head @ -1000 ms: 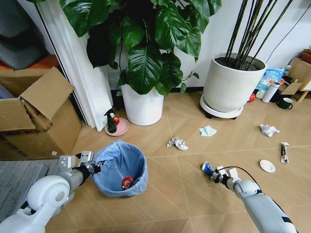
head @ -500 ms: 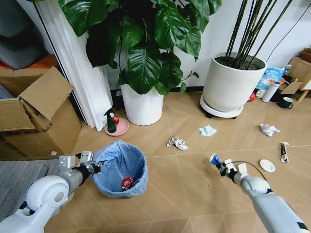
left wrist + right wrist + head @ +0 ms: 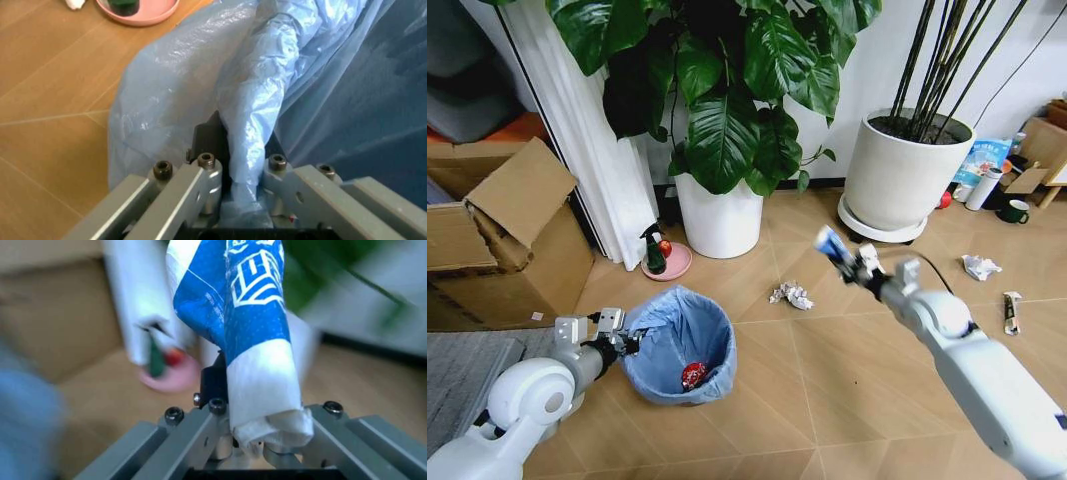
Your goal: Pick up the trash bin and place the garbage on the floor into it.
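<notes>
Bin [image 3: 677, 345]: on the floor [image 3: 827, 400] at my lower left, blue liner over its rim, one red scrap inside. Left gripper [image 3: 619, 335]: clamped on the rim and liner. Right gripper [image 3: 852, 262]: raised mid-air, jaws closed on a blue-and-white wrapper [image 3: 830, 242]. Handling note: I carry the wrapper leftward until it hangs over the bin's mouth, probably clear of the plant leaves, then release; left hand holds steady. Outstanding: crumpled paper [image 3: 792, 294], more litter far right.

Trash bin [image 3: 679, 345] left; crumpled paper [image 3: 792, 294] right, behind.
</notes>
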